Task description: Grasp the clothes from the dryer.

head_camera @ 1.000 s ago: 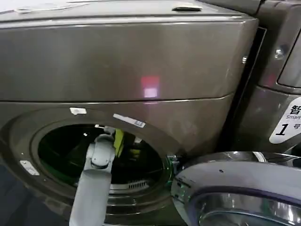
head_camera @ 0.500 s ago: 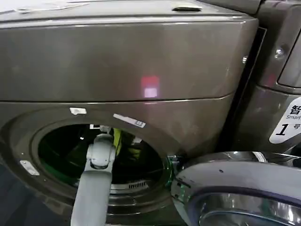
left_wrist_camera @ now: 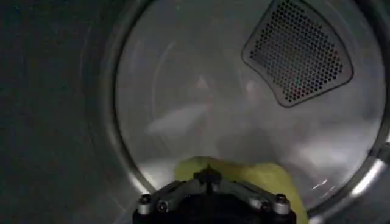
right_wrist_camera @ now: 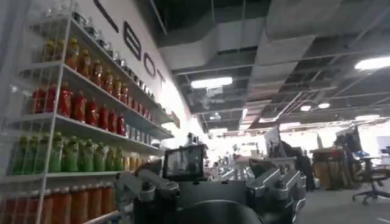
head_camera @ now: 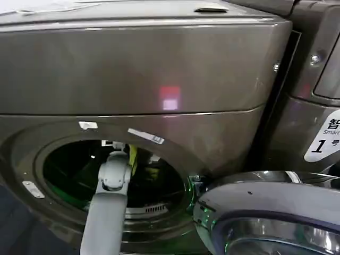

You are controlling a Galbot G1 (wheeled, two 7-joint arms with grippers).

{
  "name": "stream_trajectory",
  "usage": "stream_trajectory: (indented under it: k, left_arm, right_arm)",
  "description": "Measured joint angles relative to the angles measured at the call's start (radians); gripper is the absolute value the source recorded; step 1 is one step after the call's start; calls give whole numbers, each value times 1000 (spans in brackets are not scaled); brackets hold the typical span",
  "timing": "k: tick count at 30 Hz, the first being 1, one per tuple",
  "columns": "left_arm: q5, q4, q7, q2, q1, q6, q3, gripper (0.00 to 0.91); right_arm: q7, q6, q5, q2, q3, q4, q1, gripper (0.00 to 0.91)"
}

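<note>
— Where does it stand, do you reckon?

— Start with the big thing: the dryer (head_camera: 138,69) has its glass door (head_camera: 265,212) swung wide open to the right, so that part is sorted. The left arm (head_camera: 106,212) reaches up through the porthole into the drum (left_wrist_camera: 201,109).

— And the clothes?

— A yellow-green garment (left_wrist_camera: 268,179) sits right against the left gripper (head_camera: 121,153). From the head view it hangs beside the wrist, high in the opening, not lying on the drum floor. That makes me think it is lifted and held, though that's my reading.

— Are the fingers closed on it?

— They seem to be. In the left wrist view the fingertips show, closed together at the cloth; the cloth just bulges out beyond them. The grasp may be made; I wouldn't swear to it.

— Anything else in there?

— The back wall with its perforated vent (left_wrist_camera: 298,52) looks bare in the left wrist view. I don't make out other garments, though the drum's floor is mostly hidden.

— The other arm?

— The right gripper (right_wrist_camera: 213,189) is held up away from the machine, facing shelves of bottled drinks (right_wrist_camera: 73,109). Its fingers stand apart with nothing between them. Idle.

— So what's left?

— Drawing the arm and the cloth out through the porthole, I'd judge. The piece is not out of the dryer.
</note>
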Motion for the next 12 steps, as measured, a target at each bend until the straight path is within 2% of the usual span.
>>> stream_trajectory:
  k: [12]
  left_arm:
    - [-13,-3,8,3,6,-8,-2,0]
  right_arm:
    - [34,-26,-16,-9,24,-1,-6,907]
